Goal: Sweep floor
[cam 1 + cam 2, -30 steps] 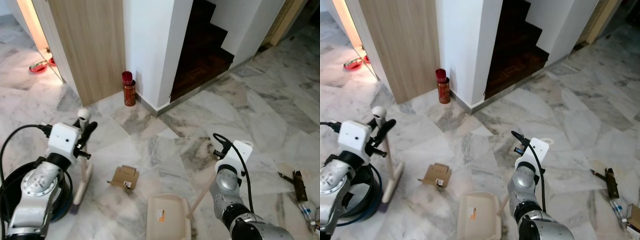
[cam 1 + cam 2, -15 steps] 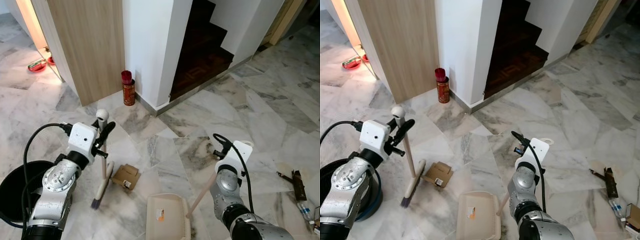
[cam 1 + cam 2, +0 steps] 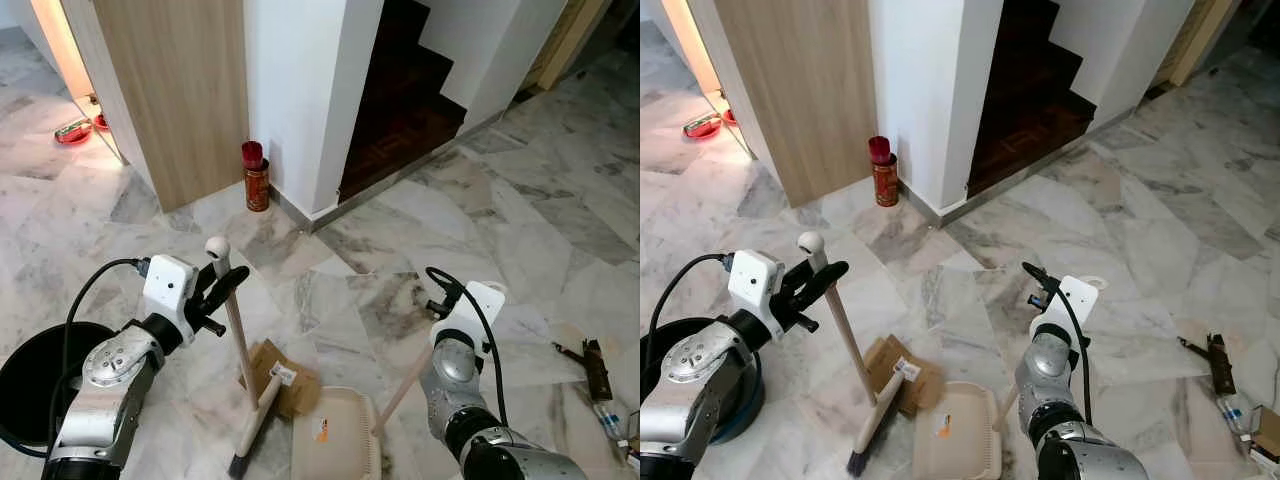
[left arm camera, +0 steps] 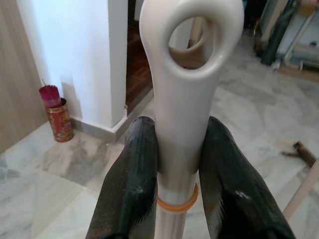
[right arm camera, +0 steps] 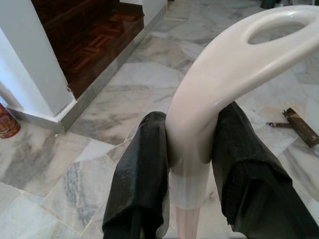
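We hold the broom [image 3: 243, 372] in our left gripper [image 4: 174, 164], both black fingers [image 4: 133, 174] pinched tight around the glossy cream handle just below its looped end. The pale wooden shaft slants down to the dark bristles, which rest on the marble floor [image 3: 520, 200] against a flattened brown cardboard box [image 3: 283, 376]. The box lies touching the open lip of the cream plastic dustpan [image 3: 335, 435], whose tray shows a small orange label inside. Our right gripper [image 5: 192, 169] clamps the dustpan's curved, smooth handle near its looped top. At our left sits a round black bin [image 3: 25, 375], its contents not discernible. Beyond, a red cylindrical tin [image 3: 258, 183] stands at the foot of a white wall, beside a wood-grain panel [image 3: 180, 90] and dark wooden stairs [image 3: 400, 110].
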`<state>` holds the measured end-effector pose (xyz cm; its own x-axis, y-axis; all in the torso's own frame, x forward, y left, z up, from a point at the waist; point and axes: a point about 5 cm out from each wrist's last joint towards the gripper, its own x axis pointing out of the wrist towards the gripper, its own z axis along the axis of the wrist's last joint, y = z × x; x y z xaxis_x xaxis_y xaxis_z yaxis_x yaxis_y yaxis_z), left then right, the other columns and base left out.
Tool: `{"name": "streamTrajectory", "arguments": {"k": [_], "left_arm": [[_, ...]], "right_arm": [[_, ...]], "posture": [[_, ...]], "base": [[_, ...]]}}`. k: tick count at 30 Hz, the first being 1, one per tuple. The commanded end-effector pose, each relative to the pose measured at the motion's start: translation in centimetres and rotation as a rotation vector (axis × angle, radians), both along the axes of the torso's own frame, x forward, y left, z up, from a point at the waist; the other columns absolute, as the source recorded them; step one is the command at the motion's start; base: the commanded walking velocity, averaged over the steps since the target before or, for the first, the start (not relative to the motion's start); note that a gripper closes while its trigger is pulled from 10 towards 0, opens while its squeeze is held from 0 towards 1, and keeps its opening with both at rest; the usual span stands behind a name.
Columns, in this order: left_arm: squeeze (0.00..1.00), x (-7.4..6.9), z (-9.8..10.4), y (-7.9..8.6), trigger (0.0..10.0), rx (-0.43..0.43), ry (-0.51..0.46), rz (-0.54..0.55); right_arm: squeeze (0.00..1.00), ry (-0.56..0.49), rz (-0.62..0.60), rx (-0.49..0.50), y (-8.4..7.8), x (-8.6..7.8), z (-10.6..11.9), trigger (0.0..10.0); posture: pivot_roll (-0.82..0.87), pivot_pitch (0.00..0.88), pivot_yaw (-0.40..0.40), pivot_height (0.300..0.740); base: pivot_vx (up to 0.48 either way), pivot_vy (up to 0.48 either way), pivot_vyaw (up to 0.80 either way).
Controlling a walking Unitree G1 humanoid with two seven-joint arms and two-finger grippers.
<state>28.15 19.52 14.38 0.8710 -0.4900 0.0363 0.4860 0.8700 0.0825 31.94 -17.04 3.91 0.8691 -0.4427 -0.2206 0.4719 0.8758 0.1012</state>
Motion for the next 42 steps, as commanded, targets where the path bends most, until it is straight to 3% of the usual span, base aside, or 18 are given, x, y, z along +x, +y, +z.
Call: {"name": "streamTrajectory", "arguments": {"k": [1, 10, 15, 18, 21, 22, 25, 29, 33, 38, 42], "left_arm": [[0.00, -0.2, 1.4, -0.1, 10.0, -0.052, -0.030, -0.027], [0.00, -0.1, 2.1, -0.6, 10.0, -0.178, -0.016, -0.023], [0.00, 0.3, 4.0, 0.1, 10.0, -0.211, -0.104, 0.072], [0.00, 0.7, 6.5, 1.3, 10.0, -0.140, -0.244, 0.196], [0.00, 0.7, 7.4, 1.9, 10.0, -0.070, -0.311, 0.268], [0.00, 0.8, 7.9, 2.7, 10.0, -0.014, -0.357, 0.338], [0.00, 0.8, 8.1, 3.8, 10.0, 0.036, -0.386, 0.397], [0.00, 0.8, 6.7, 4.3, 10.0, 0.159, -0.344, 0.359], [0.00, 1.1, 4.8, 4.4, 10.0, 0.183, -0.289, 0.335], [0.00, 2.0, 2.0, 3.0, 10.0, 0.220, -0.217, 0.264], [0.00, 2.4, 0.6, 3.1, 10.0, 0.244, -0.184, 0.272]], "right_arm": [[0.00, 0.006, -0.017, -0.002, -0.4, -0.1, -0.1, 10.0], [0.00, 0.007, -0.021, -0.005, -0.2, 0.0, 0.0, 10.0], [0.00, 0.007, -0.020, -0.003, -0.2, 0.0, 0.0, 10.0], [0.00, 0.007, -0.018, -0.002, -0.2, 0.0, 0.0, 10.0], [0.00, 0.007, -0.018, -0.002, -0.2, 0.0, 0.0, 10.0], [0.00, 0.007, -0.018, -0.001, -0.2, -0.1, 0.0, 10.0], [0.00, 0.007, -0.016, 0.000, -0.1, 0.0, 0.0, 10.0], [0.00, 0.008, -0.011, 0.002, 0.0, -0.1, -0.1, 10.0], [0.00, 0.014, -0.006, 0.000, -0.1, -0.2, -0.3, 10.0], [0.00, 0.015, -0.005, 0.001, -0.1, -0.4, -0.4, 10.0], [0.00, 0.014, -0.006, -0.001, -0.2, -0.3, -0.4, 10.0]], "posture": [[0.15, 0.111, -0.158, 0.740], [0.15, 0.103, -0.155, 0.740], [0.15, 0.096, -0.154, 0.740], [0.15, 0.092, -0.152, 0.740], [0.16, 0.090, -0.150, 0.740], [0.15, 0.090, -0.149, 0.740], [0.15, 0.090, -0.149, 0.740], [0.15, 0.093, -0.149, 0.740], [0.15, 0.099, -0.150, 0.740], [0.14, 0.098, -0.151, 0.740], [0.14, 0.101, -0.151, 0.740]], "base": [[0.000, 0.000, 0.00], [0.000, 0.000, 0.00], [0.000, 0.000, 0.00], [0.000, 0.000, 0.00], [0.000, 0.000, 0.00], [0.000, 0.000, 0.00], [0.000, 0.000, 0.00], [0.000, 0.000, 0.00], [0.000, 0.000, 0.00], [0.000, 0.000, 0.00], [0.000, 0.000, 0.00]]}}
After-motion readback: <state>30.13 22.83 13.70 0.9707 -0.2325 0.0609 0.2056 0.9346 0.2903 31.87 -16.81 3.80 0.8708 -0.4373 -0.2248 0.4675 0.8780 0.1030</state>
